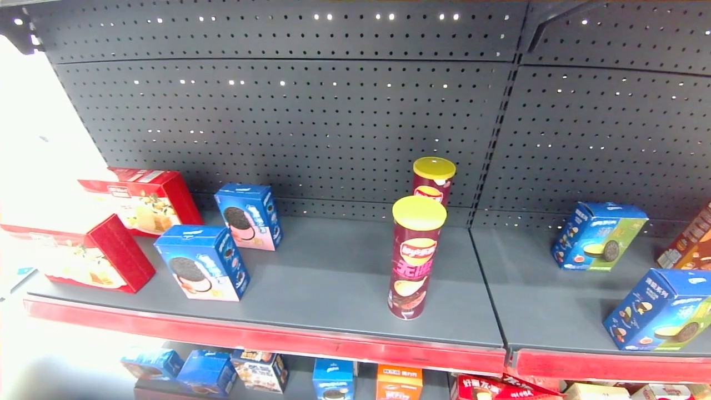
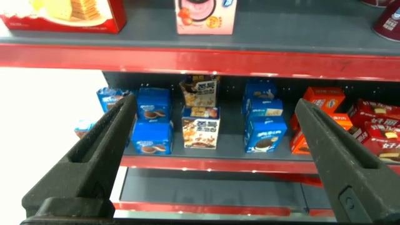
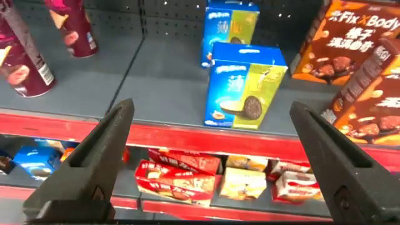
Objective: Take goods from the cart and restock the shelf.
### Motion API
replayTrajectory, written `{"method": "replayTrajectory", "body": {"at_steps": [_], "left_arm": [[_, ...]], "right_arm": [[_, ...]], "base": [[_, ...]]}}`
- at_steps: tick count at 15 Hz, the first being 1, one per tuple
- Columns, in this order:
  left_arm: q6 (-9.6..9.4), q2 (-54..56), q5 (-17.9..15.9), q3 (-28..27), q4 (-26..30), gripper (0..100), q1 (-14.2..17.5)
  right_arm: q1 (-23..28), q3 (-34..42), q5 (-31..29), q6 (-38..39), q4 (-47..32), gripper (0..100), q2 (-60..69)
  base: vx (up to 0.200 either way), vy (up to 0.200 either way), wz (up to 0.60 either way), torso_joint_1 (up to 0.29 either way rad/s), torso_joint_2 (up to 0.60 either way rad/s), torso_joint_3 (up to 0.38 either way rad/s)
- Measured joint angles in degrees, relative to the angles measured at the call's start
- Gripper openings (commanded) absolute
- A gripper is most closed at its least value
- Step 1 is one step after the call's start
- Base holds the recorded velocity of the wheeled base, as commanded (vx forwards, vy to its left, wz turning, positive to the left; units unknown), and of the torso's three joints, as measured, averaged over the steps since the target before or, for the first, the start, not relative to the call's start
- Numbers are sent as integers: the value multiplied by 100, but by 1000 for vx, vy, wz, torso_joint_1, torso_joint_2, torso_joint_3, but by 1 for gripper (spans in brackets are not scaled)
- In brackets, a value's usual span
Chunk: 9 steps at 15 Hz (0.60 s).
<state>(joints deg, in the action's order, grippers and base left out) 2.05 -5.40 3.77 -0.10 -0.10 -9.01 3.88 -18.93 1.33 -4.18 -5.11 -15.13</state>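
Head view shows the shelf stocked in thin front-to-back rows: two chip cans stand upright near the middle, with blue cookie boxes to their left and blue-and-green boxes to their right. All face the aisle as for shoppers, and I judge the wide bare stretches between them are meant for new stock. The left gripper hangs before the shelf's front edge, aimed toward the lower shelf, fingers wide apart and holding nothing; the right gripper is posed alike near the blue-and-green boxes, fingers also spread and empty.
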Motion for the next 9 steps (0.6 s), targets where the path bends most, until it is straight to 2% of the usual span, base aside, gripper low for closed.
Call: {"method": "replayTrajectory", "body": {"at_steps": [5, 7, 9], "left_arm": [[-2, -5, 0, 0, 0, 100, -5], [-5, -7, 0, 0, 2, 100, -5], [-2, -5, 0, 0, 0, 100, -5]], "right_arm": [[-197, 24, 34, -16, 21, 100, 15], [-291, 57, 74, -13, 10, 100, 28], [-325, 68, 91, -13, 16, 100, 22]], "base": [[0, 0, 0, 0, 0, 0], [0, 0, -600, 5, 5, 5], [0, 0, 0, 0, 0, 0]]}}
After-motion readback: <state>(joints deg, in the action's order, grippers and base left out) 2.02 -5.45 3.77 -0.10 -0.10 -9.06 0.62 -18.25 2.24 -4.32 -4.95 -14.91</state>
